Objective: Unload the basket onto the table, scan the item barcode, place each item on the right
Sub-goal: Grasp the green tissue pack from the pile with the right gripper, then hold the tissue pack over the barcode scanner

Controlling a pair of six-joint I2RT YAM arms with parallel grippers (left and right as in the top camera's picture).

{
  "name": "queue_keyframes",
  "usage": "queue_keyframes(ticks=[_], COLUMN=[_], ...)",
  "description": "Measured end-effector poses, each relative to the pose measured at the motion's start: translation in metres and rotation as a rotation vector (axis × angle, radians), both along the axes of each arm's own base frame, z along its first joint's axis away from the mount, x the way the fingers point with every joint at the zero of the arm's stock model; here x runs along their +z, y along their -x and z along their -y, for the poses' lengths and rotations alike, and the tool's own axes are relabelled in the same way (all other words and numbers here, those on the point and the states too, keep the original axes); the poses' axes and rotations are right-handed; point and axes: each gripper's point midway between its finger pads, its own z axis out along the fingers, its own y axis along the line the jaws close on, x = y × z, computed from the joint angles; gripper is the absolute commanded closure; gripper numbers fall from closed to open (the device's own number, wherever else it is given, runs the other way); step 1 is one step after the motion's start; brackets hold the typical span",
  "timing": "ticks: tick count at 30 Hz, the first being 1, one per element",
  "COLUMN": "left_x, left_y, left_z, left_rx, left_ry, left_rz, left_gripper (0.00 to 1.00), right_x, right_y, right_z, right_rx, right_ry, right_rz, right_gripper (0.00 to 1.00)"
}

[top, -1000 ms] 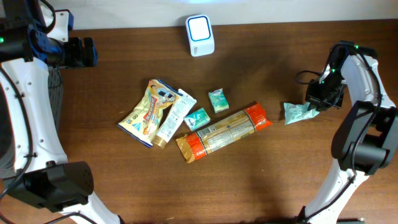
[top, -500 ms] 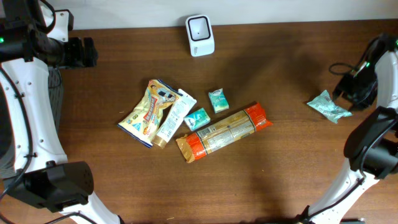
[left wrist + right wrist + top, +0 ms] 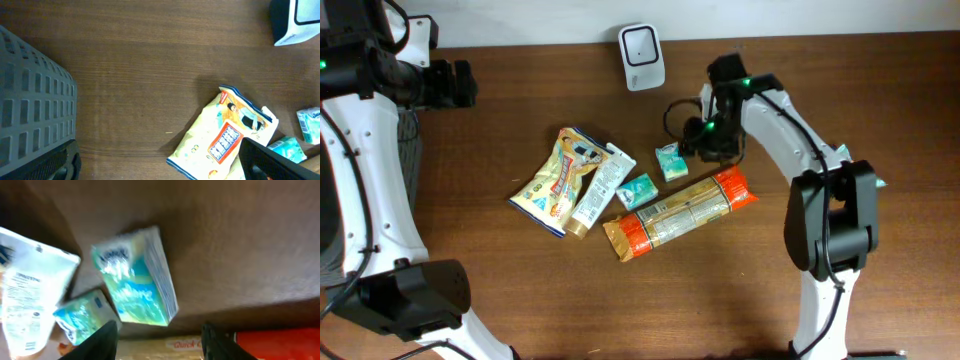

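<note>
The white barcode scanner stands at the back centre, its corner showing in the left wrist view. On the table lie a yellow snack bag, a white tube, two small green packets and a long orange-ended pack. My right gripper hovers open just right of the upper green packet, nothing between its fingers. My left gripper is open at the far left, empty, with the snack bag below it.
A grey slatted basket sits at the left edge under the left arm. A sliver of a teal packet shows behind the right arm's base. The lower green packet and the tube lie close together.
The right gripper opened and let go of a teal packet at the right side. The arm then swung left to the green packet at centre. The left arm stayed still.
</note>
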Motion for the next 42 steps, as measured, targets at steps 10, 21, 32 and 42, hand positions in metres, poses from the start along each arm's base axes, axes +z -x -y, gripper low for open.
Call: queue_keyframes(ticks=[10,21,32,42], left_x=[0.0,0.0,0.0,0.0], left_y=[0.0,0.0,0.0,0.0], left_z=[0.0,0.0,0.0,0.0], left_rx=[0.001,0.0,0.0,0.0], left_ry=[0.0,0.0,0.0,0.0], left_rz=[0.0,0.0,0.0,0.0], left_gripper=[0.01,0.01,0.01,0.01], right_x=[-0.04,0.045,0.176,0.151], right_y=[0.01,0.01,0.006,0.008], right_z=[-0.01,-0.029,-0.003,-0.033], right_rx=[-0.06,-0.027,-0.145,-0.067], right_ry=[-0.08,-0.456,-0.959,-0.792], right_rz=[-0.023,0.027,-0.053,0.034], right_gripper=[0.67,0.96,0.96,0.96])
